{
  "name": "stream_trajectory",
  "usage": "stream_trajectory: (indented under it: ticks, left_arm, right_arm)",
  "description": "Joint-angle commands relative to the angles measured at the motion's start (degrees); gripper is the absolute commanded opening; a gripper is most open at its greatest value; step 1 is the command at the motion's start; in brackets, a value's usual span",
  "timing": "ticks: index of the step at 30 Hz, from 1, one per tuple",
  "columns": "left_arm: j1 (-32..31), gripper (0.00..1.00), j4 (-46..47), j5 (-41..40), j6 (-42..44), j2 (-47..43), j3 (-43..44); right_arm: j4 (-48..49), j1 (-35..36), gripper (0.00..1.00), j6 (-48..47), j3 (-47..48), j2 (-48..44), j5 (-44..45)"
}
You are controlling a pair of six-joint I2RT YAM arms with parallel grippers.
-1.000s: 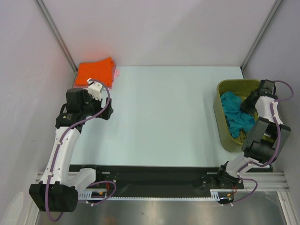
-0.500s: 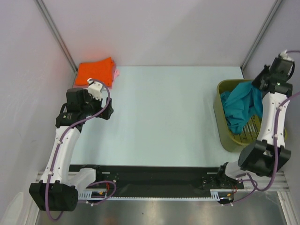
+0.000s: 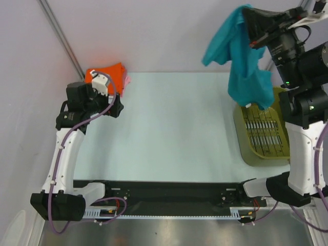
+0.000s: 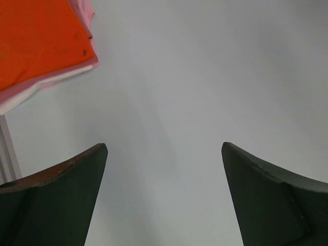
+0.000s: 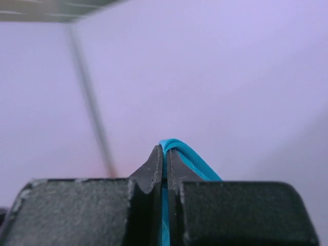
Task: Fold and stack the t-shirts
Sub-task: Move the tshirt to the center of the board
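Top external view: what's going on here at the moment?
The right gripper is shut on a teal cloth t-shirt, holding it high over the olive-green plastic basket on the right of the pale table. The left gripper is open and empty, beside the folded stack at far left: a bright orange t-shirt over a pale pink one and a white one.

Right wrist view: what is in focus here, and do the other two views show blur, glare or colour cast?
Right wrist view: shut jaws and pinched teal t-shirt fairly sharp, wall behind blurred. Left wrist view: open jaws soft-edged, orange t-shirt sharper, light even. Top external view: sharp overall, with a reddish tint from the orange t-shirt on the side wall.
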Motion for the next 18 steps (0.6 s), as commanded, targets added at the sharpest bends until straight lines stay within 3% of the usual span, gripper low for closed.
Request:
stream_trajectory:
  ticks: [1, 5, 8, 11, 18]
  left_arm:
    - [0.3, 1.0, 0.7, 2.4, -1.6, 2.1, 7.7]
    - [0.3, 1.0, -0.5, 2.2, -1.3, 5.9, 13.7]
    - [0.3, 1.0, -1.2, 2.1, -1.3, 7.7, 16.6]
    - [0.3, 1.0, -1.3, 1.8, -1.3, 8.7, 18.3]
    - [0.3, 1.0, -2.4, 0.8, 0.0, 8.9, 15.4]
  right_arm:
    - [14.0, 10.9, 0.0, 2.4, 4.3, 5.4, -9.7]
    - [18.1, 18.0, 0.0, 6.4, 8.5, 10.2, -16.8]
    - [22.2, 18.1, 0.0, 12.4, 8.5, 11.8, -19.5]
    - [21.8, 18.3, 0.0, 11.8, 7.1, 12.5, -18.7]
    - [20.4, 18.3, 0.0, 5.6, -13.2, 12.8, -11.6]
